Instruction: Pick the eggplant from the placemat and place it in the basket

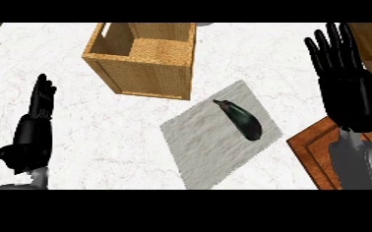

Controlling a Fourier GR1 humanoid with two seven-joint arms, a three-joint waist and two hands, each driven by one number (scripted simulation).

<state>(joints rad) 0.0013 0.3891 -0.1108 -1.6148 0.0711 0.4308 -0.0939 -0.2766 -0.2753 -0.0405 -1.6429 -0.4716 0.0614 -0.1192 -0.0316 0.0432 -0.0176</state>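
Note:
A dark purple eggplant (241,118) lies slantwise on a grey placemat (210,147) right of the counter's middle. A woven wooden basket (149,73) with an open top stands upper left of the placemat, with nothing showing inside it. My right hand (340,73) is at the right edge, fingers straight and pointing up, open, well to the right of the eggplant and apart from it. My left hand (38,113) rests open at the left edge, fingers up, far from the basket and the placemat.
A brown wooden board (314,152) lies at the lower right under my right forearm. The counter top (94,142) is white marble. A small grey object (205,24) peeks in at the top edge behind the basket.

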